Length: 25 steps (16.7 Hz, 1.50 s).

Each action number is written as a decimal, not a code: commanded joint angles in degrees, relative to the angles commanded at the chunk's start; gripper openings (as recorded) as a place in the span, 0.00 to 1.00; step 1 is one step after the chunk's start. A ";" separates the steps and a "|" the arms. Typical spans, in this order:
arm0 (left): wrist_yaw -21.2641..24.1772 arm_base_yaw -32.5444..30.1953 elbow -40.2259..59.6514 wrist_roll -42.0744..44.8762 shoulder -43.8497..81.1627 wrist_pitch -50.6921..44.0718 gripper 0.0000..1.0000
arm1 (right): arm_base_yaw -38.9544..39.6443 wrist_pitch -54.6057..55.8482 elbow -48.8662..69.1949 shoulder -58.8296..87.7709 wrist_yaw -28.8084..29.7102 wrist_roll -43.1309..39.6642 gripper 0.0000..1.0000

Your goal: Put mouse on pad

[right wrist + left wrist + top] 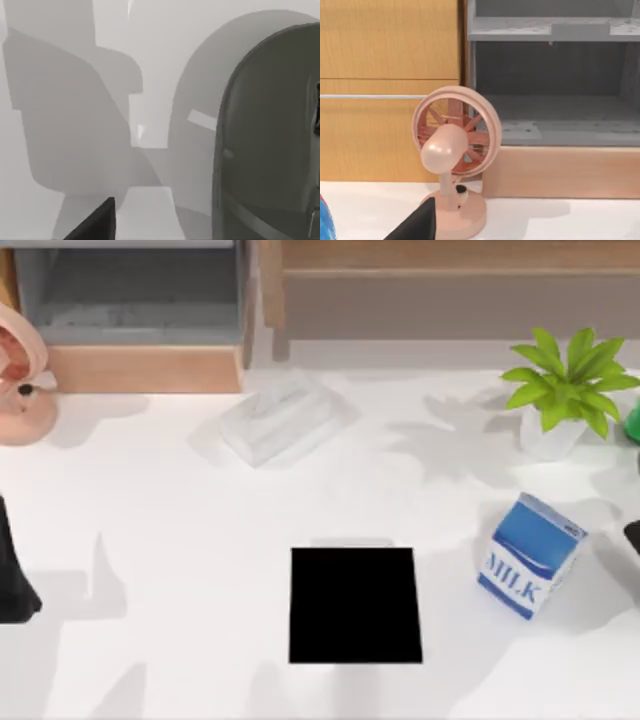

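Flat matte black square pad (355,605) lies empty; smooth rounded grey mouse (270,145), hand's grip untellable.

Plain black pad (355,605), blue-and-white milk carton (530,555), pink fan (452,160), seemingly dark grey mouse (270,140)

Mouse (272,140) cut off at the right wrist view's edge; perhaps its dark sliver (632,535) at the table's right edge.

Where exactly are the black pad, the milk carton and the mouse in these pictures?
pad (355,605), top view, middle of its flat black surface.
milk carton (530,556), top view, its blue side.
mouse (272,135), right wrist view, its rounded dark grey back.
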 joint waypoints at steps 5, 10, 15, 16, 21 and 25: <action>0.00 0.00 0.00 0.00 0.00 0.00 1.00 | 0.36 3.43 1.31 4.65 0.00 0.56 1.00; 0.00 0.00 0.00 0.00 0.00 0.00 1.00 | 0.36 3.43 1.31 4.65 0.00 0.56 0.85; 0.00 0.00 0.00 0.00 0.00 0.00 1.00 | 0.36 3.43 1.31 4.65 0.00 0.56 0.47; 0.00 0.00 0.00 0.00 0.00 0.00 1.00 | 0.36 3.43 1.31 4.65 0.00 0.56 0.40; 0.00 0.00 0.00 0.00 0.00 0.00 1.00 | 0.36 3.43 1.31 4.65 0.00 0.56 0.02; 0.00 0.00 0.00 0.00 0.00 0.00 1.00 | 0.36 3.43 1.31 4.65 0.00 0.56 0.00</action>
